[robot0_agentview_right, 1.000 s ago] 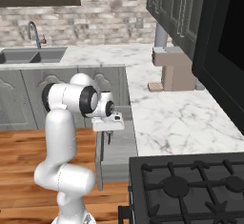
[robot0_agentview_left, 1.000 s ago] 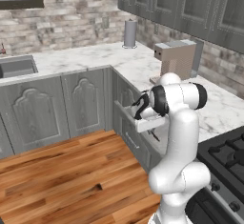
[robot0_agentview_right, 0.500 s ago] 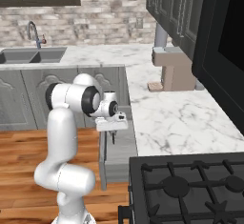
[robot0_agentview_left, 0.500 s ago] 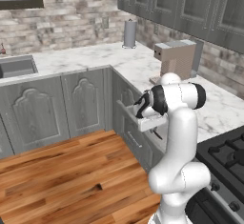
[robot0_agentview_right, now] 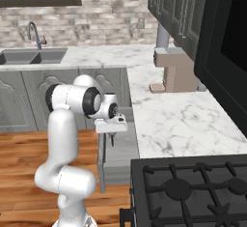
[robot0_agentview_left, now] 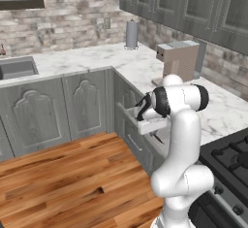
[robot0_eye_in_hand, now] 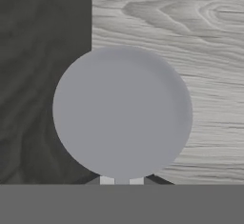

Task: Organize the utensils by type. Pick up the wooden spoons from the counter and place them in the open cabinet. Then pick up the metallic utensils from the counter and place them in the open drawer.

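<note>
In the hand view the round grey bowl of a metallic spoon (robot0_eye_in_hand: 122, 113) hangs right in front of the camera, over the grey wood-grain floor of the open drawer (robot0_eye_in_hand: 190, 51). My gripper (robot0_agentview_left: 156, 136) points straight down into the open drawer (robot0_agentview_left: 128, 113) and is shut on the spoon's handle. From the right base view, the gripper (robot0_agentview_right: 112, 138) hangs over the drawer (robot0_agentview_right: 120, 161) beside the counter (robot0_agentview_right: 173, 120). The fingertips peek out just below the spoon's bowl.
A tan coffee machine (robot0_agentview_right: 176, 69) stands on the marble counter, with a steel cylinder (robot0_agentview_left: 131, 34) farther back. A black stove (robot0_agentview_right: 193, 187) lies at the near right. A sink (robot0_agentview_right: 34, 56) is set in the far counter. Wooden floor (robot0_agentview_left: 63, 173) lies to the left.
</note>
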### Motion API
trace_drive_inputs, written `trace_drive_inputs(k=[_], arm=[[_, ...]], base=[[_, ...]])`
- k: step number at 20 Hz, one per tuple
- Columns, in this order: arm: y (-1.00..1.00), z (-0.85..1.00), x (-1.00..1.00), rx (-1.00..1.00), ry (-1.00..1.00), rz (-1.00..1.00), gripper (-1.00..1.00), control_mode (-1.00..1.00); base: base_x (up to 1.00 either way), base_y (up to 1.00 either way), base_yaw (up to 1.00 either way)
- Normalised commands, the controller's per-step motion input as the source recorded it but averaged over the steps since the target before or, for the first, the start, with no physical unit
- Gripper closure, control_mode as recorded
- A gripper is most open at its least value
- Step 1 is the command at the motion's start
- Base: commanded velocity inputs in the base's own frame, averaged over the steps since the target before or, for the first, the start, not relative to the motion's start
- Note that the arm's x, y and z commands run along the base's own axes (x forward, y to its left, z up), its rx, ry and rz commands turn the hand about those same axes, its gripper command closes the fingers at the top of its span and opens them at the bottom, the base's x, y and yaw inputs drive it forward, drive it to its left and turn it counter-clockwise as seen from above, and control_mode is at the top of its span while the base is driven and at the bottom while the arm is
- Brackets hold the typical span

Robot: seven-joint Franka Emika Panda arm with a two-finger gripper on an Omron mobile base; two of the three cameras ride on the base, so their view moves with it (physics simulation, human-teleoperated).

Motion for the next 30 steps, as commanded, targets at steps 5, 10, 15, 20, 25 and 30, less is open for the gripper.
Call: trace_drive_inputs(k=[5, 10, 15, 20, 25, 30], arm=[[0.59, -0.5, -0.01, 0.0, 0.0, -0.12, 1.0, -1.0], [0.73, -0.51, 0.0, -0.02, 0.0, -0.15, 1.0, -1.0], [0.83, -0.48, 0.0, -0.1, 0.0, -0.16, 1.0, -1.0], [0.78, -0.37, 0.02, -0.14, 0.0, -0.18, 1.0, -1.0], [0.69, -0.36, 0.03, -0.1, 0.0, -0.18, 1.0, -1.0], [0.62, -0.36, 0.04, -0.06, 0.0, -0.18, 1.0, -1.0]], base=[[0.0, 0.0, 0.0], [0.0, 0.0, 0.0], [0.0, 0.0, 0.0], [0.0, 0.0, 0.0], [0.0, 0.0, 0.0], [0.0, 0.0, 0.0]])
